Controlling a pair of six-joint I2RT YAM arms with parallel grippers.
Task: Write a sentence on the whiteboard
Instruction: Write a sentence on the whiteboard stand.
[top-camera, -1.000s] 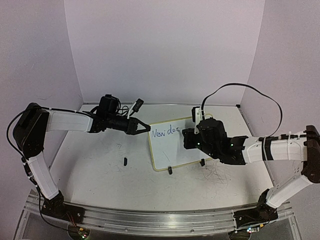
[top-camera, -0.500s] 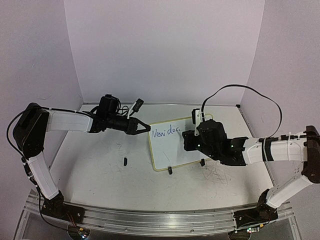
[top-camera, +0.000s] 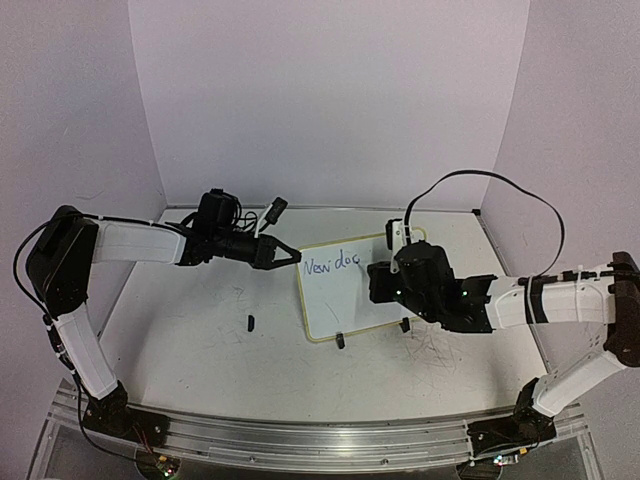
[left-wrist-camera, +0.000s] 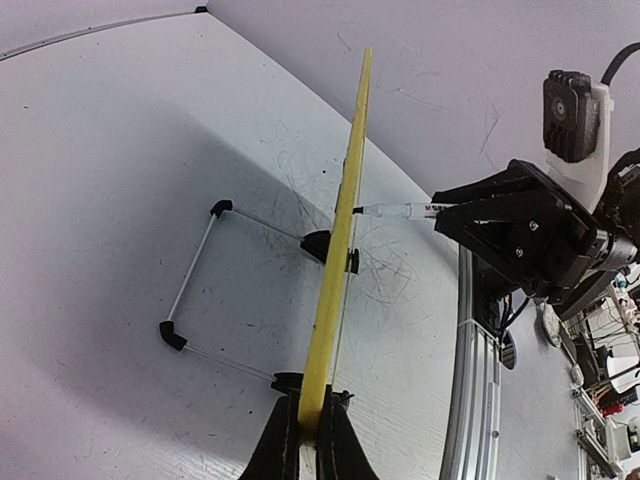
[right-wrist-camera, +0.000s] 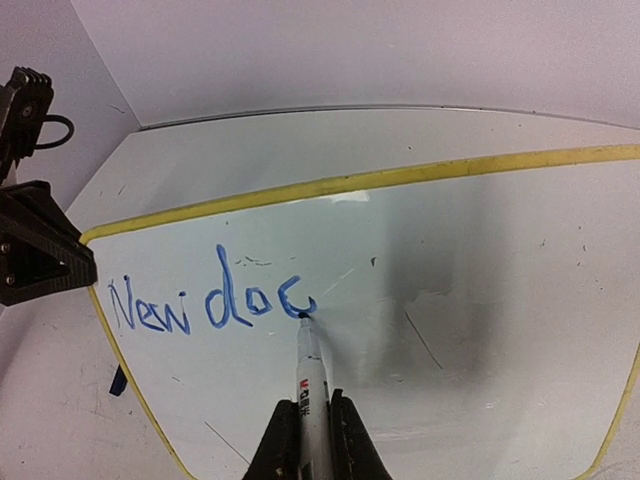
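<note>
upright cream-framed whiteboard on black feet, blue cursive sentence reading "new doc"

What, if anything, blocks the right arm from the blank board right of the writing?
Likely yes. The marker in the right jaws touches the whiteboard at the end of the writing, and the surface to its right is bare. The left jaws clamp the opposite edge.

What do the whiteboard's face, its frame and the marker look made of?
The whiteboard face: glossy white coated sheet, perhaps melamine or painted metal; it mirrors light and shadow. Its frame: yellowish, matte, likely plastic, with rounded corners. The marker: smooth white barrel with a printed label, probably plastic.
</note>
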